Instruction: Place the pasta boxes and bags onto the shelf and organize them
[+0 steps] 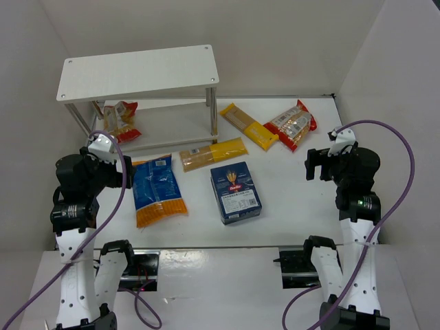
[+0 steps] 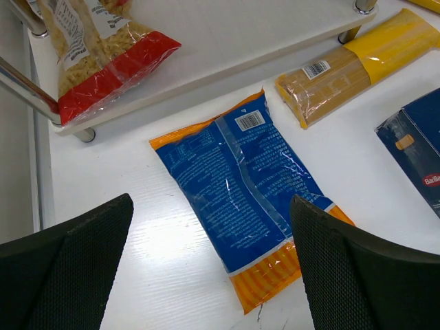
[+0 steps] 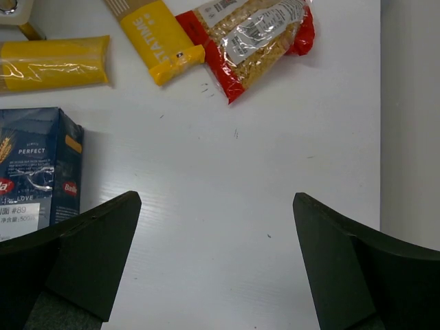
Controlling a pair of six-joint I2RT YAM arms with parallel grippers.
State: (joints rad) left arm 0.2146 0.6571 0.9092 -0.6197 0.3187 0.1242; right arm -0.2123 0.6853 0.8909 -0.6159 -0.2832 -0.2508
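The white shelf (image 1: 137, 72) stands at the back left. A red-edged clear bag (image 1: 118, 120) lies on its lower board (image 2: 227, 41). On the table lie a blue-and-orange bag (image 1: 158, 189), the dark blue pasta box (image 1: 235, 192), two yellow spaghetti bags (image 1: 213, 153) (image 1: 251, 126) and a second red-edged bag (image 1: 292, 124). My left gripper (image 1: 124, 173) is open and empty, hovering near the blue-and-orange bag (image 2: 240, 185). My right gripper (image 1: 316, 165) is open and empty over bare table, right of the box (image 3: 34, 172).
White walls close in the table on the left, back and right. A silver shelf leg (image 2: 27, 89) stands close to the left gripper's left side. The right wall edge (image 3: 412, 137) runs near the right gripper.
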